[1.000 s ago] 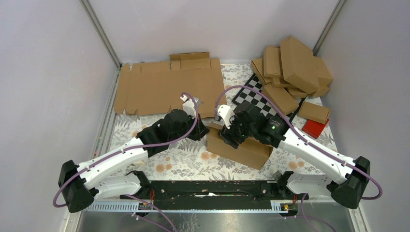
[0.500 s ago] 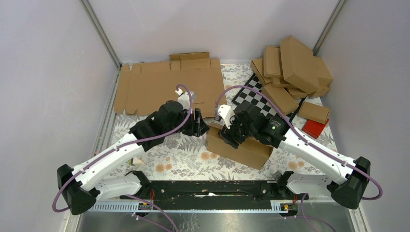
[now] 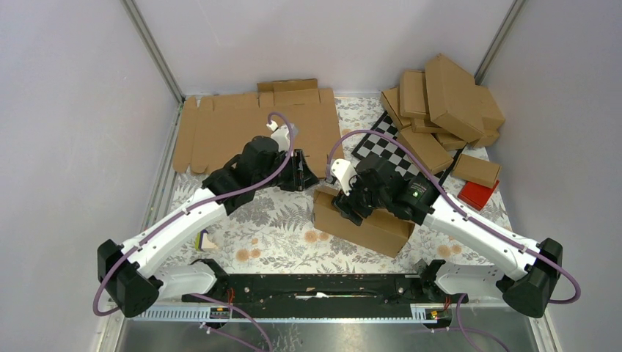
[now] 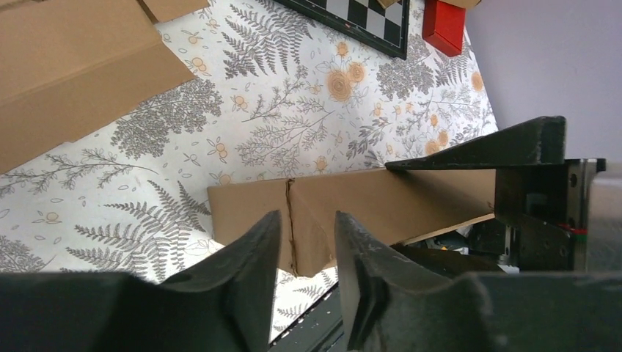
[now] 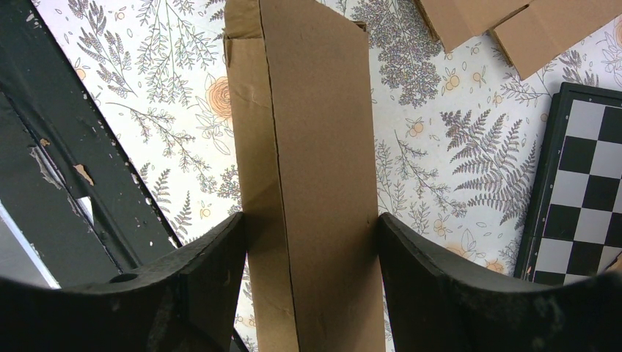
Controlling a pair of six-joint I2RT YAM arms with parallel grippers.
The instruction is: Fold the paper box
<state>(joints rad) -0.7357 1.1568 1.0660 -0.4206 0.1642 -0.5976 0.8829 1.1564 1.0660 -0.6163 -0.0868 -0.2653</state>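
The paper box (image 3: 367, 224) is a closed shallow brown cardboard box held up mid-table above the floral cloth. My right gripper (image 3: 350, 205) is shut on it, its two fingers pressed against the opposite long faces of the paper box (image 5: 308, 110) in the right wrist view, right gripper (image 5: 312, 220). My left gripper (image 3: 301, 172) hovers just off the box's left end, open, with nothing between its fingers. In the left wrist view the left gripper (image 4: 308, 220) looks through its gap at the end of the paper box (image 4: 367, 202), which lies beyond the fingertips.
Flat cardboard sheets (image 3: 249, 132) lie at the back left. A pile of folded boxes (image 3: 444, 103) sits at the back right on a checkered board (image 3: 389, 150), with a red block (image 3: 478, 194) beside it. A black rail (image 3: 315, 286) runs along the near edge.
My left gripper went from shut to open and drew back up and toward the back, away from the box's left end. The right arm and the box stayed put.
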